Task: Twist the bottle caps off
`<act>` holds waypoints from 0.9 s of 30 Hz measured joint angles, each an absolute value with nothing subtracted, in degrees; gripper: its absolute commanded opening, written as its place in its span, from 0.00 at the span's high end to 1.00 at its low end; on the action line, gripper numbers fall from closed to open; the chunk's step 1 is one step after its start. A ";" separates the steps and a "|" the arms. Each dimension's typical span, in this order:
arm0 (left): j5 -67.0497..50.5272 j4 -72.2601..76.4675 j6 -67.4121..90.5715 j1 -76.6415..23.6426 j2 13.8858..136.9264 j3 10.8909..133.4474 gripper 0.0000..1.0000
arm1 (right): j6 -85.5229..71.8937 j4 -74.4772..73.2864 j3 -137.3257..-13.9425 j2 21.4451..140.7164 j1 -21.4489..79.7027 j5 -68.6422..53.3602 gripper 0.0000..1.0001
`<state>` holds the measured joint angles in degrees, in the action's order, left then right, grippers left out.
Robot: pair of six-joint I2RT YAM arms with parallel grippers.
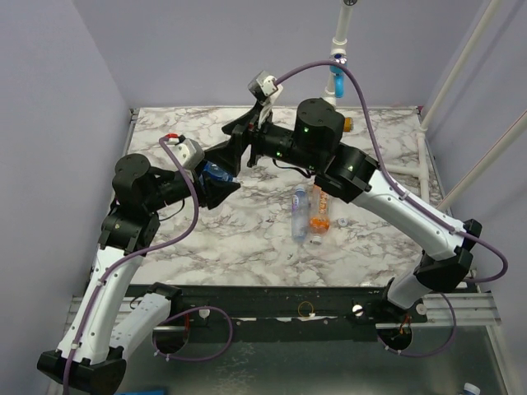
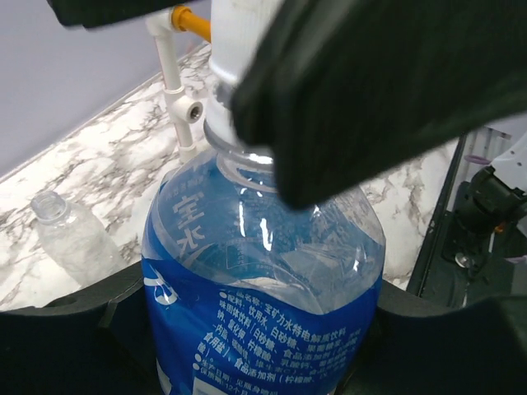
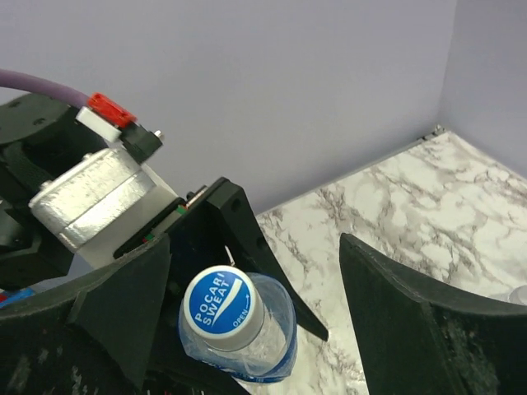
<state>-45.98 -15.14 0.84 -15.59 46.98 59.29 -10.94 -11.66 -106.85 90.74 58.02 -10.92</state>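
We are working on the cap (image 3: 221, 300) of the blue-label bottle (image 2: 263, 313), so we tell every place from that bottle. The cap sits on the bottle's top end, blue on its face and white round the rim. The bottle looks lifted off the marble table (image 1: 206, 247) and tipped. The left pincer (image 2: 263, 362) is clamped round the bottle's fat middle, one finger on each side. The right pincer (image 3: 254, 255) is at the bottle's cap end with its fingers wide apart. The cap is between them, but it is just beside one finger and apart from the other, and nothing pinches it yet. We think the next job is to close on the cap and twist. To do that well, we should first slide the right pincer sideways until the cap is in the middle. If not, one finger will hit first and push the bottle's top away. We should grab the white rim, not the neck below it. We should turn round the bottle's long line, not at a slant. The left pincer must hold tight so the bottle does not spin too. A clear bottle (image 2: 70, 239) with a bare mouth is on the table near the blue-label bottle. A slim bottle (image 1: 299, 212) and an orange bottle (image 1: 319, 212) are on the table well to the blue-label bottle's right.
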 measured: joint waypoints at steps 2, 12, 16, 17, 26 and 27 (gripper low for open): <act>-44.84 -15.14 0.14 -15.59 46.83 59.16 1.00 | -11.38 -12.60 -106.85 91.39 58.02 -10.85 0.22; -42.00 -15.31 -0.71 -15.59 46.81 58.78 1.00 | -13.06 -13.41 -106.83 92.14 58.28 -10.17 0.76; -41.76 -15.46 -0.54 -15.59 46.65 58.67 1.00 | -12.88 -13.37 -106.76 92.14 58.30 -10.11 0.87; -41.71 -15.46 -0.49 -15.59 46.65 58.65 1.00 | -12.84 -13.34 -106.76 92.12 58.28 -10.15 0.89; -49.76 -15.25 4.10 -15.62 46.89 58.81 1.00 | -10.37 -7.84 -100.05 87.72 57.89 -19.09 0.92; -51.64 -15.16 4.62 -15.64 47.05 58.94 1.00 | -9.87 -6.68 -98.83 86.85 57.67 -21.12 0.92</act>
